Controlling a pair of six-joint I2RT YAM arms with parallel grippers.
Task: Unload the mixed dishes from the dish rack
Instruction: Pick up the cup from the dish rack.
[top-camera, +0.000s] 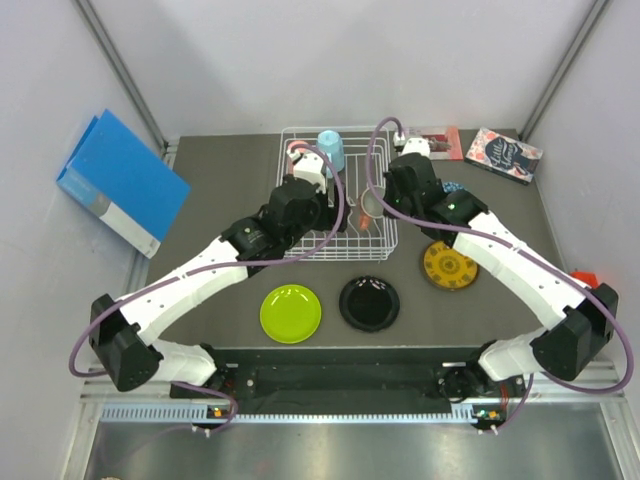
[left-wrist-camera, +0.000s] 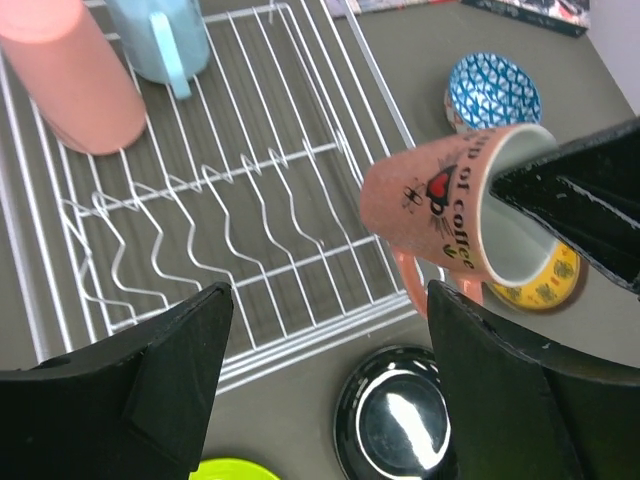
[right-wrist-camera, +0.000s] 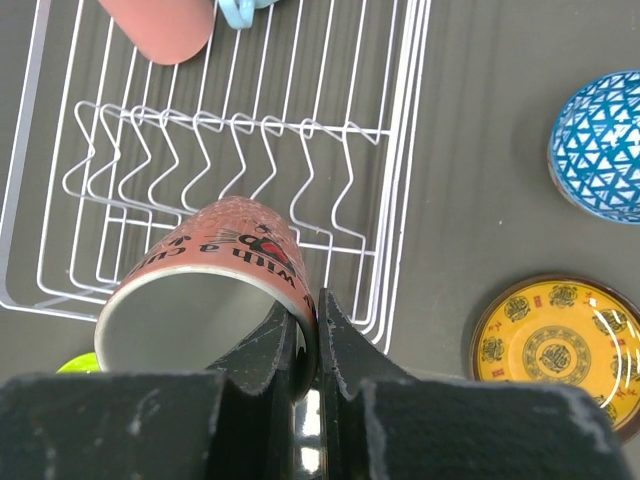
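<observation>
Clamping right claw (right-wrist-camera: 305, 350) on rim of salmon coffee mug (right-wrist-camera: 215, 270), over right side of dish rack (right-wrist-camera: 400, 150), with left claw (left-wrist-camera: 325, 330) apart. Risks pivoting loose from so thin a pinch onto dish rack.

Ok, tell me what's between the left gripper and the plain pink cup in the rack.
Nothing visible: only bare tines of the white wire dish rack lie between left gripper and plain pink cup. The salmon printed mug hangs aside.
</observation>
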